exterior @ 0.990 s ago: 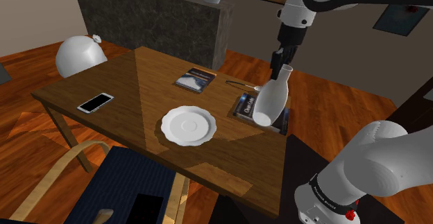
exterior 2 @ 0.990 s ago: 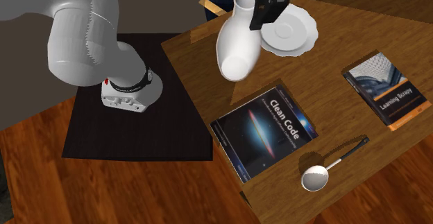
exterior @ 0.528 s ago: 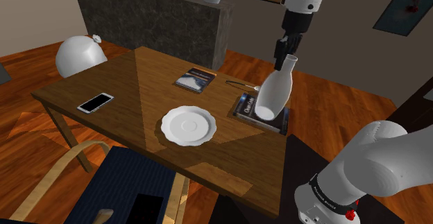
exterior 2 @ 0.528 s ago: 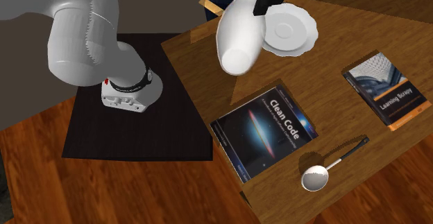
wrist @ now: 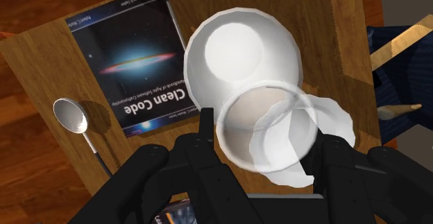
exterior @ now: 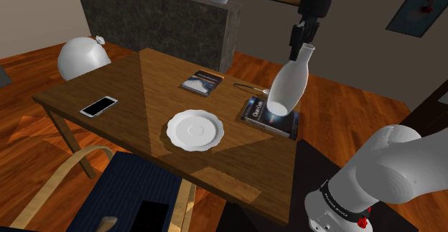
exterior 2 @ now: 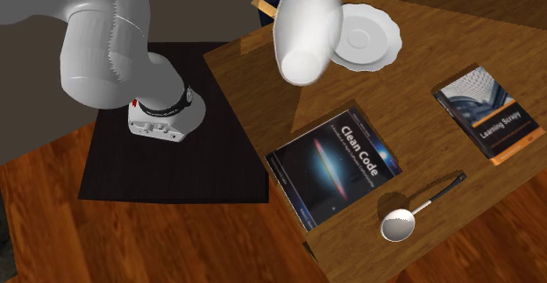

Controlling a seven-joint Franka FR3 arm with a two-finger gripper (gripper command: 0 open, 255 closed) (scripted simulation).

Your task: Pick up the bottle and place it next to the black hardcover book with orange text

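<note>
The black gripper (exterior: 297, 41) clasps the neck of a white bottle (exterior: 287, 87), which hangs tilted in the air above the wooden table (exterior: 129, 87). Beneath it lies the "Clean Code" book (exterior 2: 337, 167), with a white plate (exterior: 194, 130) off to the side. Farther off lie a spoon (exterior 2: 399, 224) and a dark book with an orange band (exterior 2: 484, 115).

The bottle (exterior 2: 302, 27) hangs above the table (exterior 2: 421, 119), spoon (exterior 2: 399, 224) beside book (exterior 2: 337, 166).

The white arm (exterior: 395, 166) reaches up high, wrist pointing downward; its black claw (exterior: 301, 42) grips the white bottle (exterior: 287, 87) by the neck.
</note>
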